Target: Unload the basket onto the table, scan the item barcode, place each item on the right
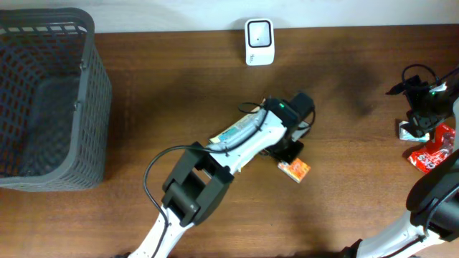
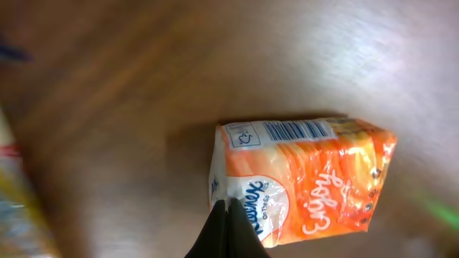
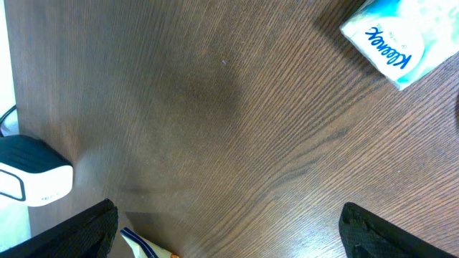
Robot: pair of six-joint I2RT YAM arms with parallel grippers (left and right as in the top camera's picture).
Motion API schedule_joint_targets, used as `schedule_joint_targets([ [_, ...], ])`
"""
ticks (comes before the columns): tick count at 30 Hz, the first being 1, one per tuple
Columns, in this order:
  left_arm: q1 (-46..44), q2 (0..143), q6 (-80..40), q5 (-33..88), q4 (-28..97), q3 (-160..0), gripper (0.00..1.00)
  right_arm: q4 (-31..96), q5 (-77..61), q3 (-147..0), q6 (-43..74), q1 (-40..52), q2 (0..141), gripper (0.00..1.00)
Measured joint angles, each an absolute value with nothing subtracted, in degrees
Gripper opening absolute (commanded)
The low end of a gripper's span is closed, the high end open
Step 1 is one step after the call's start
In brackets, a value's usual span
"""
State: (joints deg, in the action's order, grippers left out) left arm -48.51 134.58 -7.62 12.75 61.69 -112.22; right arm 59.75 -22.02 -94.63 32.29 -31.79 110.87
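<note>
Brown wood-grain worktop (image 1: pixel 143 100) carries all items. The grey plastic mesh basket (image 1: pixel 99 93) stands at the upper left of the overhead frame. The left end effector (image 2: pixel 226 218) is clenched, its tips together at the lower-left edge of the orange plastic-wrapped tissue pack (image 2: pixel 323 179); whether wrapper is pinched cannot be determined. The right end effector (image 3: pixel 226 233) is released, fingers wide apart over bare wood. The white box-shaped barcode scanner (image 1: pixel 258 41) stands at top centre, well apart from the pack. The pack lies flat at overhead centre, with its printed barcode (image 2: pixel 295 130) facing up along the upper edge in the left wrist view.
</note>
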Motion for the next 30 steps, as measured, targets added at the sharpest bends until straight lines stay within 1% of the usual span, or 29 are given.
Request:
schedule_joint_targets([
  [2,-49.6,134.6,-7.6,13.4,64.6,-113.0,0.0,59.7,-22.0,-94.6,32.3,-31.8,110.9,0.99],
  [4,-49.9,134.6,-7.6,13.7,69.9,-116.2,0.0,59.7,-22.0,-94.6,32.3,-31.8,110.9,0.99],
  [7,-48.7,134.6,-7.5,13.3,77.7,-125.3,0.0,59.7,-22.0,-94.6,32.3,-31.8,110.9,0.98],
  [11,-44.1,134.5,-7.3,8.1,85.2,-140.3,0.0,59.7,-22.0,-94.6,32.3,-31.8,110.9,0.98],
  [14,-38.0,133.0,-7.5,4.1,87.2,-146.9,0.0,59.7,-22.0,-94.6,32.3,-31.8,110.9,0.98],
  [17,-31.8,132.6,-9.2,2.5,87.7,-147.6,0.0,59.7,-22.0,-94.6,32.3,-31.8,110.9,0.98],
  [20,-29.6,133.4,-9.9,4.4,86.9,-145.7,0.0,59.7,-22.0,-94.6,32.3,-31.8,110.9,0.98],
  [24,-29.6,137.3,-10.2,8.7,82.8,-140.6,0.0,59.7,-22.0,-94.6,32.3,-31.8,110.9,0.98],
  [30,-32.6,142.5,-8.4,14.6,78.6,-135.8,0.0,59.7,-22.0,-94.6,32.3,-31.8,110.8,0.99],
])
